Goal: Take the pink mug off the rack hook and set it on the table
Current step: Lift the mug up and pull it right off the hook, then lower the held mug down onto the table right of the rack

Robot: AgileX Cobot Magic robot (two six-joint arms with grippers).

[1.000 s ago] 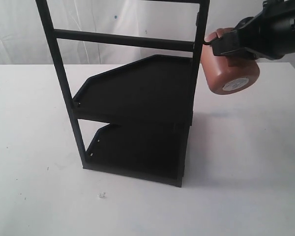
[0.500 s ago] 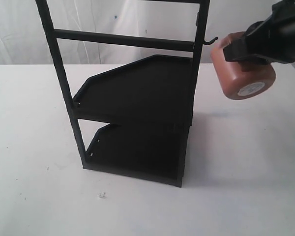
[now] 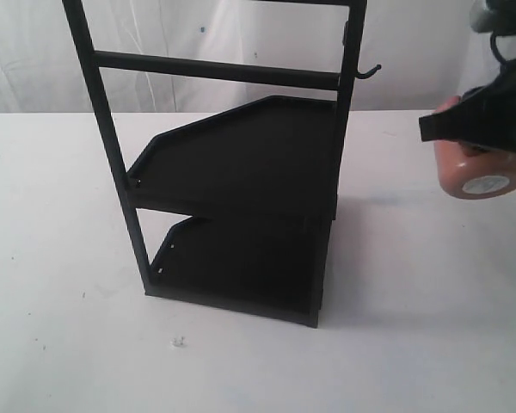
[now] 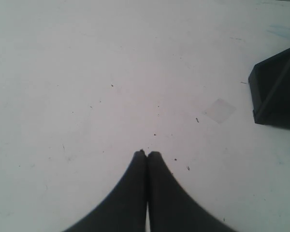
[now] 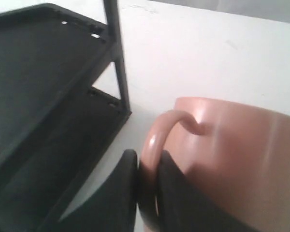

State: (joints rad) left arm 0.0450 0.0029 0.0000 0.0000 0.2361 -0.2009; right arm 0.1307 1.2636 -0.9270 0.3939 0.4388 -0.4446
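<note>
The pink mug (image 3: 482,176) hangs in the air at the far right of the exterior view, tipped so its round white base sticker shows, well clear of the rack hook (image 3: 371,70). My right gripper (image 5: 147,157) is shut on the mug's loop handle (image 5: 157,140), with the mug's body (image 5: 241,154) beside its fingers. The bare hook sticks out from the right post of the black rack (image 3: 241,163). Over bare white table (image 4: 111,72), my left gripper (image 4: 147,153) is shut with nothing in it, its fingertips pressed together.
The rack stands in the middle of the white table (image 3: 430,301), its two shelves and crossbar left of the mug. A corner of the rack (image 4: 278,89) shows in the left wrist view. A small white speck (image 3: 179,342) lies on the table before the rack.
The right gripper has carried the mug off the hook, then rightward and downward away from the rack. The hook now stands bare. The left gripper's earlier state is not shown.
</note>
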